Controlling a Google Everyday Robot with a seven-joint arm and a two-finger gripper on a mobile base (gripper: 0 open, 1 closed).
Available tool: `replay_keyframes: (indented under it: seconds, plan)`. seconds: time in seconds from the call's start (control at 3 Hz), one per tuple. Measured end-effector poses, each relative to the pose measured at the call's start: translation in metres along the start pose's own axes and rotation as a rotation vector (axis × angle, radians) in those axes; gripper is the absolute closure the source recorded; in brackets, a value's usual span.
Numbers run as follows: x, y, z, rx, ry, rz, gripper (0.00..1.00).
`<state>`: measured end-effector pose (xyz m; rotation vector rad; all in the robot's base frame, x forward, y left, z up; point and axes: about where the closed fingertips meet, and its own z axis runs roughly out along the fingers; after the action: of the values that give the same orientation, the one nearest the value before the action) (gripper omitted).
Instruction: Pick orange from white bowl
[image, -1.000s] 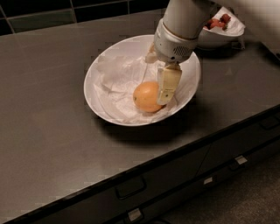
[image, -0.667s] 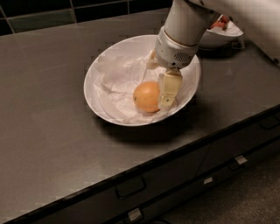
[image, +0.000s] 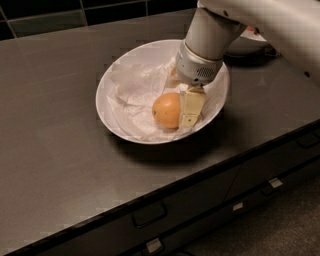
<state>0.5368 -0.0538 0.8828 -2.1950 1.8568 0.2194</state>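
The gripper (image: 190, 106) has sunk slightly deeper into the white bowl (image: 107, 85). The orange (image: 166, 110) has stayed on the crumpled paper (image: 132, 85) in the bowl's near-right part, touching the gripper. Whether the gripper clasps it, I cannot tell. Pressed from one side only, the smooth orange could roll away.

White arm (image: 280, 22), silvery collar (image: 192, 62)
Smooth, rounded pale shell; a small perforated grille (image: 205, 73) on the collar; cream-yellow gripper (image: 187, 107) beneath it, down in the white bowl (image: 107, 82).
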Motion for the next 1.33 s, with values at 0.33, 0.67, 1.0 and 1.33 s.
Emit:
replay_keyframes:
  seconds: [0.33,0.67,1.0,1.33]
  plan:
    - [-0.0041,-0.0009,0.0091,-0.023,-0.006,-0.011,0.21]
    - [-0.0092,-0.0023,0.0169,-0.044,-0.01,-0.027,0.22]
    - [-0.0102,-0.0026,0.0184,-0.047,-0.011,-0.03,0.22]
    - [-0.0102,-0.0026,0.0184,-0.047,-0.011,-0.03,0.03]
